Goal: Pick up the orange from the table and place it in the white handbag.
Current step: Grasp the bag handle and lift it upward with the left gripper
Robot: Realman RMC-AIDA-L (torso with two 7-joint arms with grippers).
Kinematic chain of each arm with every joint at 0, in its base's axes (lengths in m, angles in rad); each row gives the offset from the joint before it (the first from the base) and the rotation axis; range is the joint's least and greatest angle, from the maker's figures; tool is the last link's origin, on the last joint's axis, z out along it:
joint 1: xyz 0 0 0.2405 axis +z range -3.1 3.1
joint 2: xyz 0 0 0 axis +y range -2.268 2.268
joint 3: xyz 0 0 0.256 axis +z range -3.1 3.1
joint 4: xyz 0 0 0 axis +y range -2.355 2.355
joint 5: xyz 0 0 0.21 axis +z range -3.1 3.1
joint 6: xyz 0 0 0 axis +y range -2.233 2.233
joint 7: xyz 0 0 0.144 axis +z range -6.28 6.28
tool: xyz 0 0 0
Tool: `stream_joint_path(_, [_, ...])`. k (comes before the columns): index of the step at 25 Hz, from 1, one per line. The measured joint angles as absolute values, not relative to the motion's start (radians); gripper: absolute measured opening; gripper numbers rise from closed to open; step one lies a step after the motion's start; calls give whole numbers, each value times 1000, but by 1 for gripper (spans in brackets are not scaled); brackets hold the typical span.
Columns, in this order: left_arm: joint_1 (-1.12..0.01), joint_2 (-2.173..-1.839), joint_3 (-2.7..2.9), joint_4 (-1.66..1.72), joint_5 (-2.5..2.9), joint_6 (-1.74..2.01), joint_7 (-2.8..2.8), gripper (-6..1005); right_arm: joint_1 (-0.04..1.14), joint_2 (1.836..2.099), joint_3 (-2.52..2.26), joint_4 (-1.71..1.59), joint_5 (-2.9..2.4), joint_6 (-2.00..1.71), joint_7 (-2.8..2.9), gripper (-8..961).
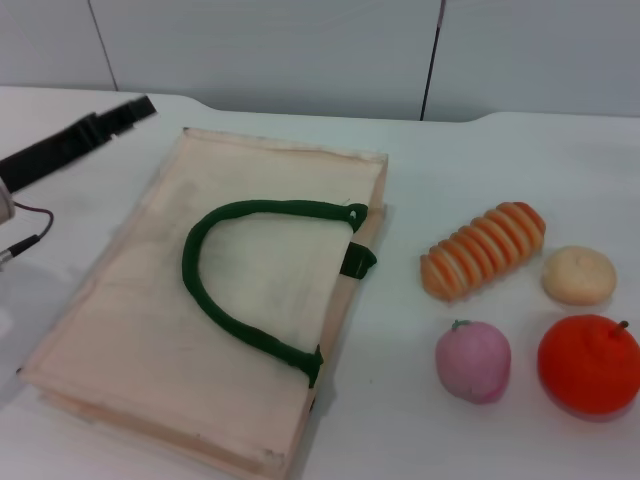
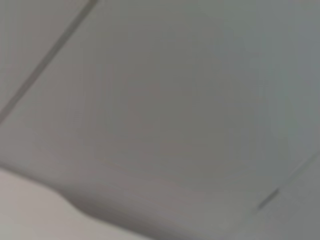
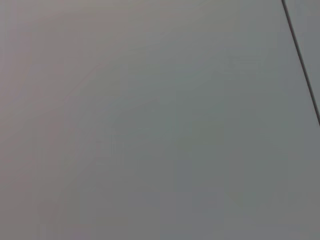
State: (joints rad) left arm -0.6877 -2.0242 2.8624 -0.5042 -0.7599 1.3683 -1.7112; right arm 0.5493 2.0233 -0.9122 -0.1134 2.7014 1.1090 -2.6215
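The orange [image 1: 588, 362], round and bright orange-red with a small dark stem, rests on the white table [image 1: 400, 420] at the front right. The white handbag [image 1: 215, 300] lies flat at centre left, its dark green handle [image 1: 235, 290] looped on top. My left gripper [image 1: 128, 113] hovers over the far left of the table, just beyond the bag's far left corner and a long way from the orange. My right gripper is out of view. Both wrist views show grey wall panels, and the left one also shows the white table's edge.
A striped orange-and-cream bread [image 1: 484, 250], a pale round bun [image 1: 579, 275] and a pink peach [image 1: 472, 361] lie close to the orange. A grey wall [image 1: 300, 50] runs behind the table. A thin cable [image 1: 25, 240] hangs at the left edge.
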Motion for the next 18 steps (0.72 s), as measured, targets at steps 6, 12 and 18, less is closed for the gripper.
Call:
stream_joint_path(6, [-751, -2023, 2862, -571, -557, 1406, -1862, 575, 550, 2023, -912, -114, 2701, 1109, -2621, 892])
stream_joint_path(12, [-799, -2024, 2862, -640, -366, 1445, -1985, 575, 548, 2023, -911, -118, 2701, 1093, -2622, 892])
stream_joint_path(18, [-817, -2025, 2862, -697, -298, 1501, -2035, 575, 548, 2022, -911, -119, 2701, 1082, -2625, 892])
